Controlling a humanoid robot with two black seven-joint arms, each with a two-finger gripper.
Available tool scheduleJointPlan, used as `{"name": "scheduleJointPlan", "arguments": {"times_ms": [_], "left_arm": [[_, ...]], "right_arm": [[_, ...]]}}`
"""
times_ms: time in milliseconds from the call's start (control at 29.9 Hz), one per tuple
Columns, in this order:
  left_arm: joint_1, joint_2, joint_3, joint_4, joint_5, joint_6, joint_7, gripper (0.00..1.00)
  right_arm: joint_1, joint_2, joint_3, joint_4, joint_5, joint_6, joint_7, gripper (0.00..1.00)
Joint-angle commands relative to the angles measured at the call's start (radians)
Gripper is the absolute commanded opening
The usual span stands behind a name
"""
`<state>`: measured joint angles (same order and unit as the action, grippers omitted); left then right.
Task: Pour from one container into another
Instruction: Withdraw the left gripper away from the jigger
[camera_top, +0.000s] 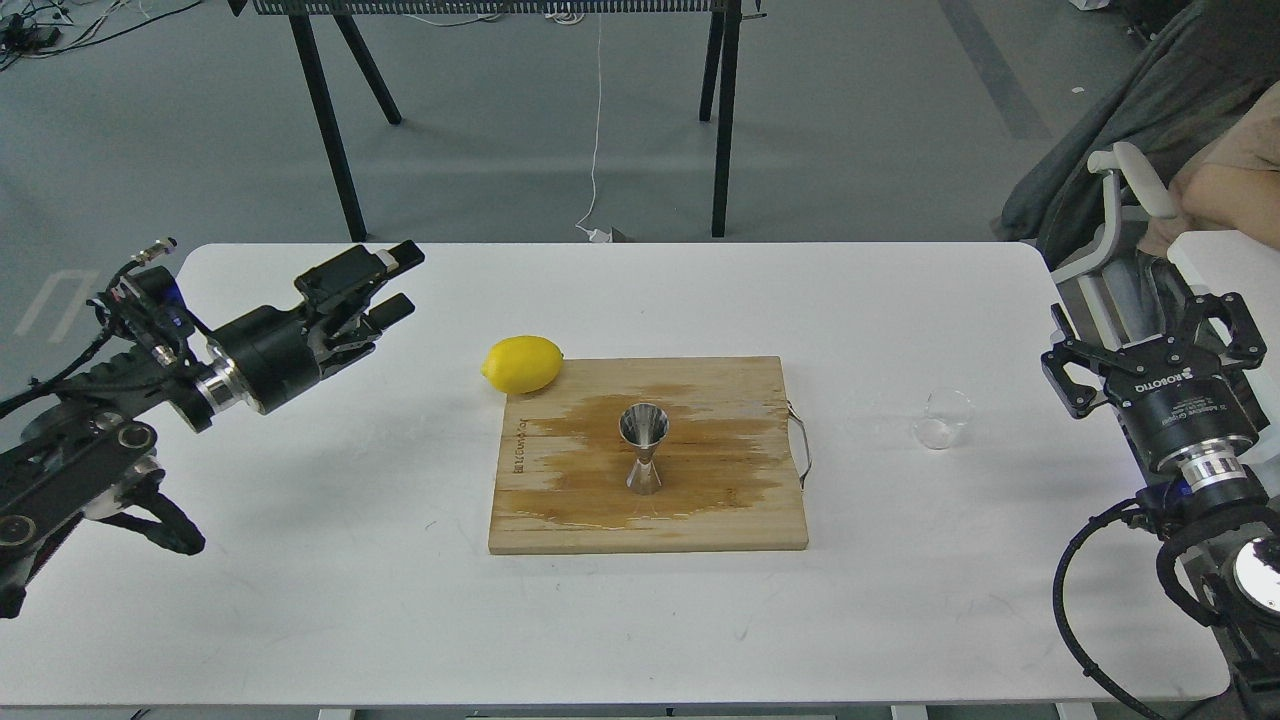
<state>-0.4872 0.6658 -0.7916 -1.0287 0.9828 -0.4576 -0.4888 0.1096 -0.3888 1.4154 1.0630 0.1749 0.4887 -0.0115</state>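
The steel hourglass jigger stands upright in the middle of the wooden cutting board, on a wet stain. The small clear glass cup sits on the white table right of the board, upright. My left gripper hovers over the table's far left, well away from the board, open and holding nothing. Just right of the glass cup, at the table's right edge, my right gripper is open with its fingers spread and nothing between them.
A yellow lemon lies at the board's far left corner. The board has a metal handle on its right side. A chair with grey cloth and a person's arm stand beyond the table's right end.
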Motion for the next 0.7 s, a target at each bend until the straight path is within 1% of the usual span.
{"name": "scheduleJointPlan", "arguments": {"times_ms": [0, 134, 268, 435, 568, 669], "left_arm": [[-0.004, 0.023, -0.018, 0.1, -0.105, -0.031, 0.0, 0.94], [-0.005, 0.021, -0.024, 0.22, -0.18, -0.031, 0.0, 0.95], [0.001, 0.015, -0.035, 0.292, -0.308, -0.031, 0.0, 0.96], [0.001, 0.012, -0.035, 0.312, -0.412, -0.031, 0.0, 0.97], [0.001, 0.012, -0.034, 0.315, -0.458, -0.031, 0.0, 0.97], [0.004, 0.008, -0.029, 0.315, -0.46, -0.031, 0.0, 0.97]], "right_arm": [[-0.001, 0.002, -0.003, 0.0, 0.0, 0.0, -0.001, 0.99], [0.001, 0.011, -0.004, 0.0, 0.0, 0.0, -0.005, 0.99], [0.001, 0.025, -0.007, 0.002, 0.0, 0.0, -0.01, 0.99], [0.004, 0.042, -0.042, 0.034, 0.027, 0.0, -0.013, 0.99], [-0.028, 0.025, -0.044, 0.119, 0.141, 0.0, -0.016, 0.99], [-0.1, -0.014, -0.033, 0.228, 0.225, 0.0, -0.018, 0.98]]}}
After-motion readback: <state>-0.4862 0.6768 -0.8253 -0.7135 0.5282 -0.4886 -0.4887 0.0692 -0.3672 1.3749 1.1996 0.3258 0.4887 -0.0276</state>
